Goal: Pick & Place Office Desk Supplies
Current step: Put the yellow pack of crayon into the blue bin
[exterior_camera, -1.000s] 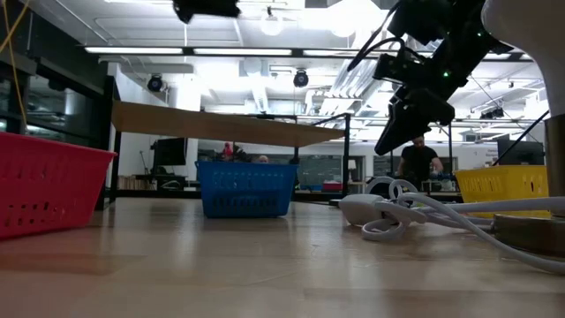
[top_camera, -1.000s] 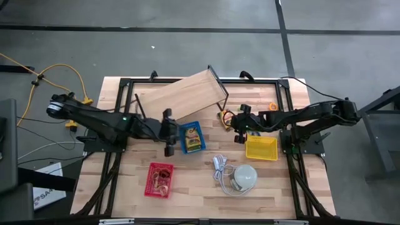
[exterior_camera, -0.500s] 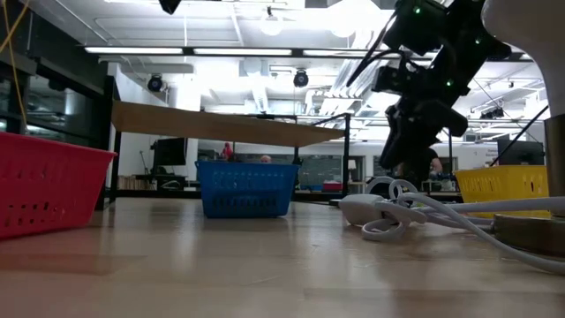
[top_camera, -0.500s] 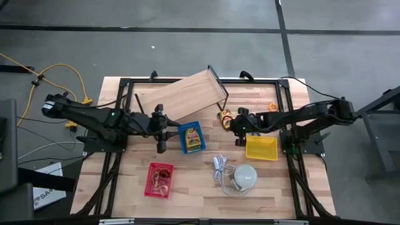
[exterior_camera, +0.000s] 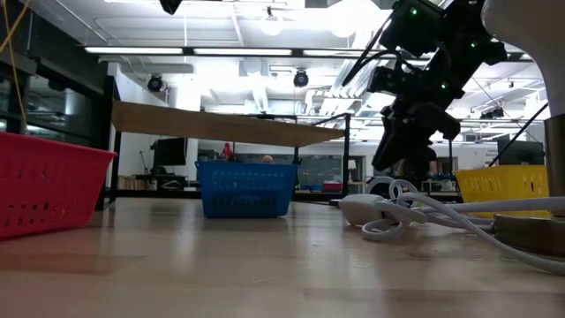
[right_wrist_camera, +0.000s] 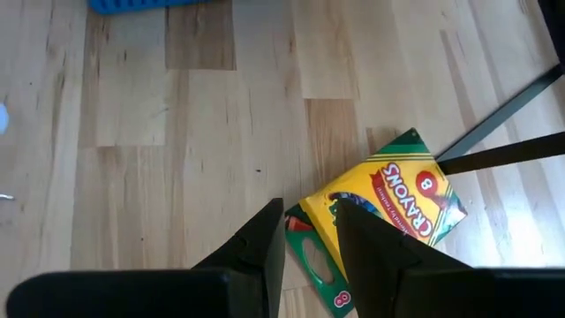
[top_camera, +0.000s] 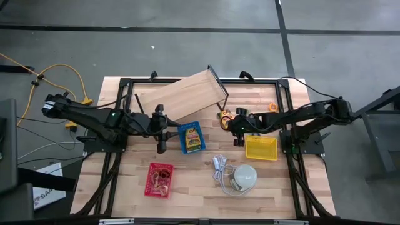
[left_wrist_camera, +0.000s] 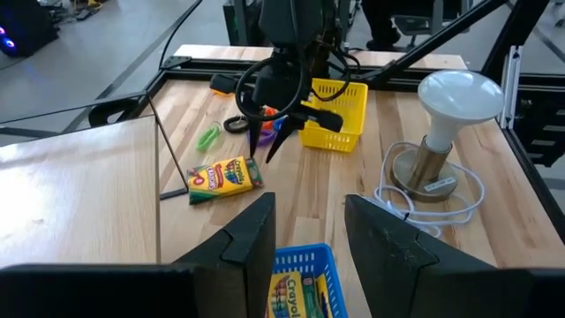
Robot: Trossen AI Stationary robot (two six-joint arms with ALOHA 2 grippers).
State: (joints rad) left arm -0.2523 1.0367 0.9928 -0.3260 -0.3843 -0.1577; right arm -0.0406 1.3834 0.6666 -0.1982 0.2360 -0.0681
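A yellow crayon box [right_wrist_camera: 388, 199] lies flat on the table just beyond the wooden board's right end, also seen in the high view [top_camera: 225, 117] and the left wrist view [left_wrist_camera: 225, 177]. My right gripper [right_wrist_camera: 309, 225] hangs open just above its near corner, fingers slanting down [left_wrist_camera: 265, 146], touching nothing. Another crayon box [top_camera: 192, 136] lies in the blue basket [top_camera: 199, 147]. My left gripper [top_camera: 165, 129] is open and held high, just left of that basket, with nothing between its fingers [left_wrist_camera: 309, 208]. A green clip [left_wrist_camera: 209, 137] lies on the table near the board.
A yellow basket [top_camera: 261, 148] stands right of my right gripper. A red basket [top_camera: 159, 179] with rubber bands sits near the front. The white lamp dome [top_camera: 245, 177] and its cord [top_camera: 219, 165] lie front centre. A tilted wooden board [top_camera: 184, 94] on a black frame covers the far middle.
My left gripper has drawn back toward the table's left edge and risen a little, away from the blue basket, then stopped. My right gripper has tipped a little more downward over the crayon box on the table. Both stay open.
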